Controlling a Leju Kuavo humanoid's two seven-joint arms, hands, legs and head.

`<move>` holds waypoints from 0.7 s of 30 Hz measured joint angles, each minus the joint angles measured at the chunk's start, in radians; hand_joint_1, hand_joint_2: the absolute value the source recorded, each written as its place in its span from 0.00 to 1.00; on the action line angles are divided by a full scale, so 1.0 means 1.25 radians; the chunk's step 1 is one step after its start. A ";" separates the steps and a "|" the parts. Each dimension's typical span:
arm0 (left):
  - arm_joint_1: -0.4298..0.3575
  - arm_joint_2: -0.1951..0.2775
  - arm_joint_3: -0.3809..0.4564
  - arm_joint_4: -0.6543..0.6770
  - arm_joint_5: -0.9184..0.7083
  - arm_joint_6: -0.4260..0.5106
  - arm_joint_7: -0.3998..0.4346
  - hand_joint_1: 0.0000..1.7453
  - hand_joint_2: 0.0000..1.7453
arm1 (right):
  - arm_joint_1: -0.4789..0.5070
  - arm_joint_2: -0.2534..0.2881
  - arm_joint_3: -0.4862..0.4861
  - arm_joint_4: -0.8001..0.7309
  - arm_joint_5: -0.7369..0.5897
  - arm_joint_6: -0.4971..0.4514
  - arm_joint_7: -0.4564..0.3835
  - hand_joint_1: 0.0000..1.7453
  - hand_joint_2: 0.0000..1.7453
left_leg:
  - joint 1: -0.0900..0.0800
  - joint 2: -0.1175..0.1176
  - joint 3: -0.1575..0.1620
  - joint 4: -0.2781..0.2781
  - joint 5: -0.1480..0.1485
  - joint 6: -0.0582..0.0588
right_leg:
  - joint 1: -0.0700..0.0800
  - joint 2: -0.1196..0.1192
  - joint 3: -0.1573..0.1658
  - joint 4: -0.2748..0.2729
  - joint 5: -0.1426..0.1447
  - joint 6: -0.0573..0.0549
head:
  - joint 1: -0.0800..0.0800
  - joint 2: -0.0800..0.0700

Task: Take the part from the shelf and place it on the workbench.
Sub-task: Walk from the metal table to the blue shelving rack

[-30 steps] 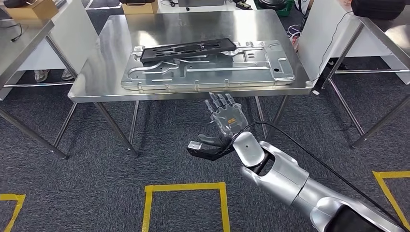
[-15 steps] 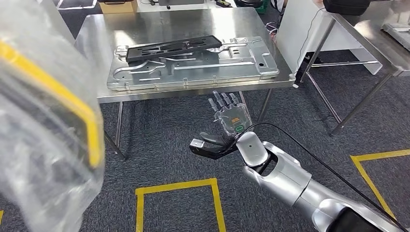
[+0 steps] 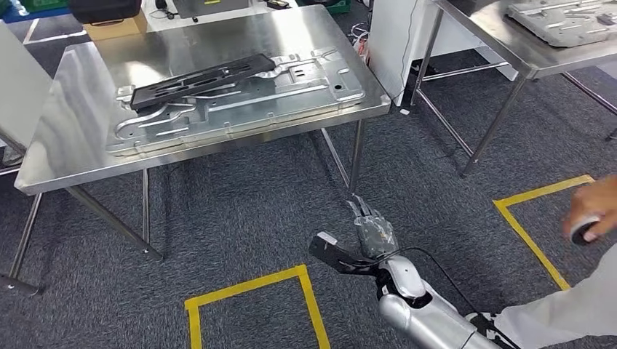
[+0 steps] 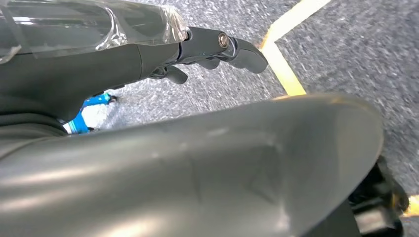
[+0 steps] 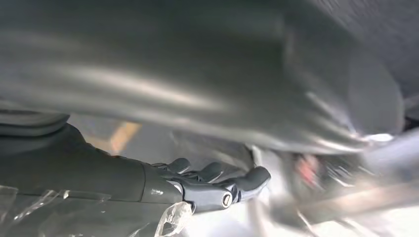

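Note:
A long black part lies on a stamped silver panel on the steel workbench, upper left in the head view. My right hand hangs low over the carpet in front of the bench, well short of its edge, fingers straight, thumb out, nothing in it. The right wrist view is blurred and shows that hand's fingers spread and empty. In the left wrist view, my left hand's fingers reach out over the carpet and hold nothing.
A second steel table with another silver panel stands at the upper right. Yellow tape squares mark the carpet. A person's hand holding a small object and a white trouser leg come in at the right edge.
The camera has turned, so the workbench sits further left in the picture. My right hand has dropped lower. A person's hand has appeared at the right.

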 joint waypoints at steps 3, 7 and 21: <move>0.004 0.000 0.004 0.000 0.009 0.006 0.010 0.00 0.00 | 0.086 0.012 -0.039 0.111 -0.121 -0.052 -0.063 0.00 0.00 | -0.001 -0.017 -0.063 0.147 -0.057 0.001 | 0.006 0.020 -0.002 0.000 0.002 -0.003 | -0.002 0.000; 0.006 0.001 0.009 0.000 0.007 0.007 0.020 0.00 0.00 | 0.180 0.029 -0.094 0.293 -0.267 -0.080 -0.121 0.00 0.00 | -0.008 -0.059 0.022 -0.023 0.026 0.024 | 0.011 0.052 -0.004 0.001 0.004 0.000 | -0.002 0.000; 0.005 0.004 0.017 0.000 0.009 0.016 0.031 0.00 0.00 | 0.275 0.068 -0.234 0.611 -0.491 -0.015 -0.032 0.00 0.00 | -0.016 0.026 0.058 -0.106 0.055 0.047 | 0.001 0.004 -0.062 0.168 -0.075 0.036 | 0.006 0.000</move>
